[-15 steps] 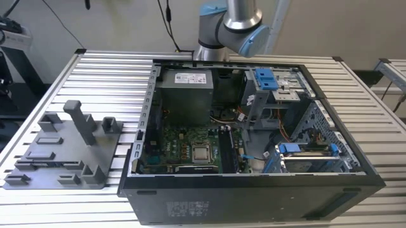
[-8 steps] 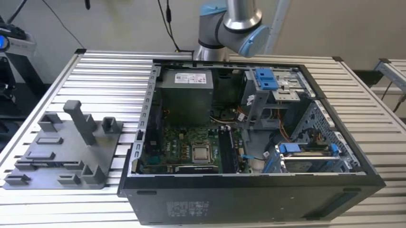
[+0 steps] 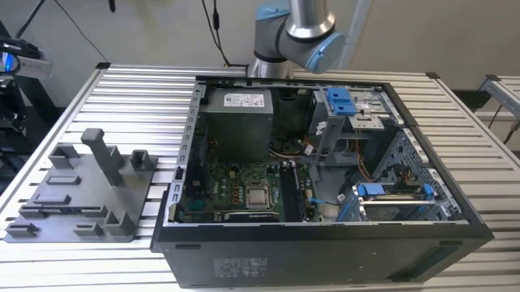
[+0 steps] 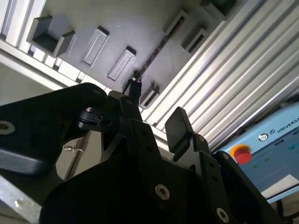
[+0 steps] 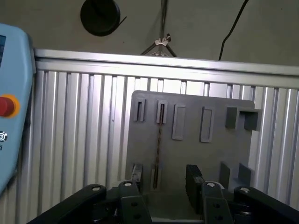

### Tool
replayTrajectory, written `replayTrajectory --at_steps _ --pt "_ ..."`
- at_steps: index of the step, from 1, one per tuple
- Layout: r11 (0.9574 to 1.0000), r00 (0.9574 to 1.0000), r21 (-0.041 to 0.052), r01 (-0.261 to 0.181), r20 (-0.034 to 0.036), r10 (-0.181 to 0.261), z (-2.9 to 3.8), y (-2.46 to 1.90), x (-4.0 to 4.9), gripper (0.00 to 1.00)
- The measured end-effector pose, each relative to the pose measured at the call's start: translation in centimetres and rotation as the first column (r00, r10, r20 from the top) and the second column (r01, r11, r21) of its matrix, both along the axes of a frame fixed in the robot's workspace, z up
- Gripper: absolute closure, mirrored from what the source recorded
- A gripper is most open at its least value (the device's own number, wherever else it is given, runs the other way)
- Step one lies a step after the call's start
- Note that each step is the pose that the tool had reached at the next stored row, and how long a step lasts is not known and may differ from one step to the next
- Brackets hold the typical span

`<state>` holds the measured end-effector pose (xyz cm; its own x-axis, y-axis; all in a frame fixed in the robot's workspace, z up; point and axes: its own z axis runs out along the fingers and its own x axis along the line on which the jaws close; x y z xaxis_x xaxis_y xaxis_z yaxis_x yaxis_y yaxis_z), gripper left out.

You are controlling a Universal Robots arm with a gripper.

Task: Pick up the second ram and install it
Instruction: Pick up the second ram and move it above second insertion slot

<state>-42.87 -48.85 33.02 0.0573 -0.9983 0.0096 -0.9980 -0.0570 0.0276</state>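
The second ram (image 5: 159,140) stands on its thin edge in a slot of the grey fixture plate (image 5: 196,149), seen as a narrow dark line. In the second wrist view the ram (image 4: 156,49) runs diagonally across the plate (image 4: 131,23). My gripper (image 5: 163,175) is open above the plate, apart from the ram, with one black finger (image 5: 135,173) on each side of the ram's line. The second wrist view shows the gripper (image 4: 156,109) with nothing between its fingers (image 4: 177,126). In the exterior view the fixture plate (image 3: 81,194) lies to the left of the open computer case (image 3: 325,243).
The case holds a motherboard (image 3: 243,188), a power supply (image 3: 235,121) and blue drive brackets (image 3: 390,191). A teach pendant with a red stop button (image 5: 7,105) lies beside the plate on the ribbed aluminium table (image 3: 138,103). Upright posts (image 3: 101,155) rise from the plate.
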Motion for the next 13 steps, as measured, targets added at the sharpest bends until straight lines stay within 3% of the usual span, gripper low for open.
replayTrajectory --at_steps 13 --pt "1.0 1.0 -0.0031 0.001 0.0006 -0.001 -1.71 0.09 -0.3 0.5"
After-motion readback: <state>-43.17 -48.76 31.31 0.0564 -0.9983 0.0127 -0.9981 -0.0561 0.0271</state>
